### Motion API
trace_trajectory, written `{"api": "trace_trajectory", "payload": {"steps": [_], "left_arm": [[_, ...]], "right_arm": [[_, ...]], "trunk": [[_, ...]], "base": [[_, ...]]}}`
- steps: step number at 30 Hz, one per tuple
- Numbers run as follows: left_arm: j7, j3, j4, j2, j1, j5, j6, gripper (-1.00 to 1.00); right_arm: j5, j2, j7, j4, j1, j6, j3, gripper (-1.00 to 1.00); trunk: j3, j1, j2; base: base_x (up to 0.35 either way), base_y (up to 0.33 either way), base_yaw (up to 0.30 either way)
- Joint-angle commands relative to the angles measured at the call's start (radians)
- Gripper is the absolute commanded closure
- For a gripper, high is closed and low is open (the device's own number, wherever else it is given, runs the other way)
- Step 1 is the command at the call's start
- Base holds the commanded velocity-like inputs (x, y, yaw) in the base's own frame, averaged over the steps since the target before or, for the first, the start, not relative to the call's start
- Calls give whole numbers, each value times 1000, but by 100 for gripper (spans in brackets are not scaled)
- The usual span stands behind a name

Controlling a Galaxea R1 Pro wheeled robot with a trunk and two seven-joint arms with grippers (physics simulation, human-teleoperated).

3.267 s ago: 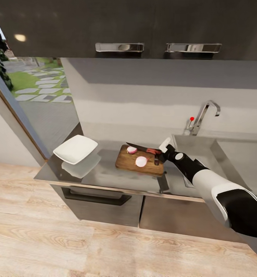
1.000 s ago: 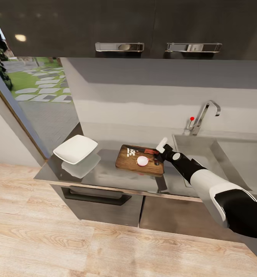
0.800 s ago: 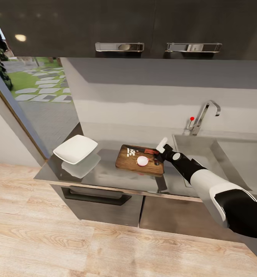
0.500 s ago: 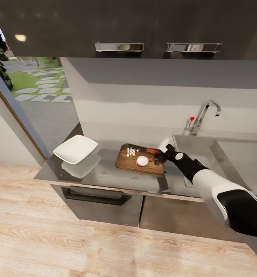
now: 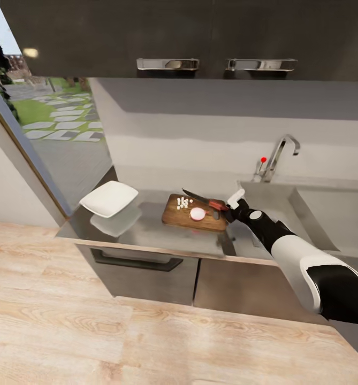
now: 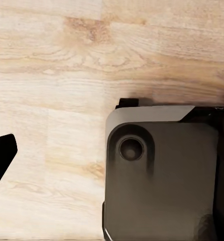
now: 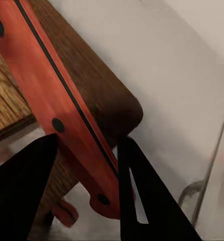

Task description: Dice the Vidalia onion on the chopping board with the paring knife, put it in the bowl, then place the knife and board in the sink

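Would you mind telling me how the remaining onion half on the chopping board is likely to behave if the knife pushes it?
The onion half seems to lie cut face up on its dome, so it may rock or roll. It looks small, probably light, likely to skid on the chopping board. The paring knife could scatter the diced pieces nearby.

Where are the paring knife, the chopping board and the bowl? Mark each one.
paring knife (image 5: 216,203), head view, red handle.
chopping board (image 5: 176,216), head view, bare wood near its left end.
bowl (image 5: 108,198), head view, middle of the dish.

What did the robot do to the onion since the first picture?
One onion half became small white pieces on the chopping board. The right gripper still holds the paring knife, its blade raised again. The other onion half and the bowl stayed put; the camera shifted.
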Motion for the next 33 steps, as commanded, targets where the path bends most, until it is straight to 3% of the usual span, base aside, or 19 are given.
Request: {"api": "trace_trajectory", "payload": {"steps": [1, 10, 27, 33], "left_arm": [[1, -9, 5, -1, -2, 10, -8, -100], [1, -9, 5, -1, -2, 10, -7, -100], [1, -9, 5, 1, -2, 10, -8, -100], [1, -9, 5, 1, -2, 10, -8, -100]], "right_arm": [[4, -1, 2, 0, -1, -3, 5, 100], [4, 0, 10, 0, -1, -2, 6, 100], [14, 10, -11, 8, -1, 20, 14, 100], [80, 22, -64, 17, -1, 21, 15, 100]], "trunk": [[-1, 0, -2], [-1, 0, -2], [-1, 0, -2], [-1, 0, -2]], "base": [[-328, 0, 0], [-246, 0, 0], [13, 14, 0], [132, 90, 0]]}}
